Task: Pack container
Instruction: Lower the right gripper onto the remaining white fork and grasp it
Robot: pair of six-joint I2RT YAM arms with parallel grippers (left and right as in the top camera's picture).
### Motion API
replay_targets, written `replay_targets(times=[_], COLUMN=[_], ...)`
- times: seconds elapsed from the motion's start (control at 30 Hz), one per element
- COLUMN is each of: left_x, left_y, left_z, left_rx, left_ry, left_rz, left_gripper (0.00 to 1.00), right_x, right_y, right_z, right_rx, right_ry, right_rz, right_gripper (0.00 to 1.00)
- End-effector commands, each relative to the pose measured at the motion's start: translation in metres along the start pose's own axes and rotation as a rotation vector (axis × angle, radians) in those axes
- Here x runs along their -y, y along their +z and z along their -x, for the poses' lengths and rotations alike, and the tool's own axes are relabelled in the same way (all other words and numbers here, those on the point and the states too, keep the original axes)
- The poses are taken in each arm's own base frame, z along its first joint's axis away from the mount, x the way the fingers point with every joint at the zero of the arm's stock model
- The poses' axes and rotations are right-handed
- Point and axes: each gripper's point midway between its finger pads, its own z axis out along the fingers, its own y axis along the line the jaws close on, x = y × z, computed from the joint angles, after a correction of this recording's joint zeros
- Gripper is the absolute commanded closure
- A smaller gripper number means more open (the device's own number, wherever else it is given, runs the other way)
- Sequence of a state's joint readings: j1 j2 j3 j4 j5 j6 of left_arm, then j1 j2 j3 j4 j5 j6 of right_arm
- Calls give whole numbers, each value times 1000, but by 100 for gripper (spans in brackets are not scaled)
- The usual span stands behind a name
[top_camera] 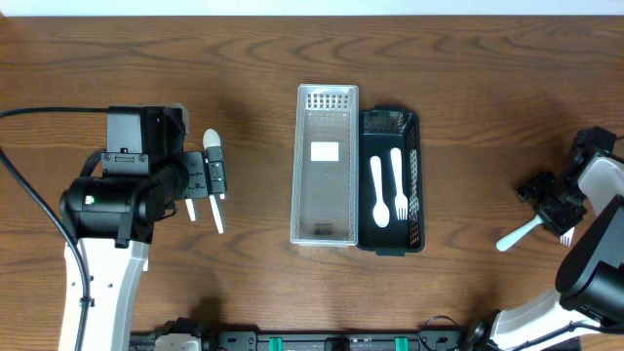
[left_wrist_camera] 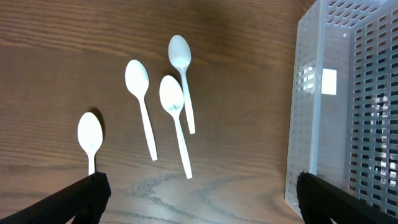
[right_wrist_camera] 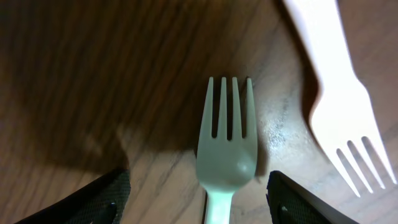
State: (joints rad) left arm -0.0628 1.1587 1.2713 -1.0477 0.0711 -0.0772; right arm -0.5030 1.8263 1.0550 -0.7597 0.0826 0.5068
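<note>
Overhead: I see the clear slotted container (top_camera: 326, 97) standing at frame centre. The black tray (top_camera: 415, 185) touches its right side and holds one white spoon (top_camera: 378, 191) and one white fork (top_camera: 398, 183). The left gripper (top_camera: 207, 175) hangs at left over loose cutlery. The right gripper (top_camera: 556, 200) sits at the right edge, just above a loose fork (top_camera: 519, 234).

Left wrist: my fingers are spread wide at the bottom corners and grip nothing. Four white spoons (left_wrist_camera: 172, 106) lie on the wood between them, and the container wall fills the right of the frame.

Right wrist: the fingers (right_wrist_camera: 93, 199) are parted, and a pale fork (right_wrist_camera: 227, 149) lies between them, untouched. A second fork (right_wrist_camera: 339, 93) lies at upper right.
</note>
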Motion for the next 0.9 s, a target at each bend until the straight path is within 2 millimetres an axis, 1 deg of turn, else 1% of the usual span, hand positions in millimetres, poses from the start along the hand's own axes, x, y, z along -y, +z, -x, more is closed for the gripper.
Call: replay_targets(times=[0.0, 0.13, 0.2, 0.27, 0.4, 0.63, 0.73, 0.87], left_x=[0, 0, 0, 0, 0, 0, 0, 0], left_y=[-4, -4, -4, -4, -4, -4, -4, -4], left_z=[5, 5, 5, 5, 5, 5, 5, 5], left_rx=[14, 14, 14, 13, 13, 14, 14, 13], left_ry=[16, 16, 16, 16, 16, 16, 16, 16], left_rz=[8, 8, 8, 8, 8, 8, 8, 8], left_gripper=[2, 2, 2, 2, 2, 2, 2, 2], right_x=[7, 6, 6, 7, 8, 9, 9, 9], right_y=[10, 11, 11, 11, 11, 11, 11, 11], right_z=[0, 5, 6, 7, 6, 4, 4, 4], right_rx=[-16, 2, 7, 7, 4, -5, -6, -6], right_ry=[-2, -14, -18, -15, -15, -15, -16, -16], right_rz=[-23, -18, -18, -18, -19, -24, -24, -24], right_gripper=[26, 27, 29, 34, 49, 66, 69, 75])
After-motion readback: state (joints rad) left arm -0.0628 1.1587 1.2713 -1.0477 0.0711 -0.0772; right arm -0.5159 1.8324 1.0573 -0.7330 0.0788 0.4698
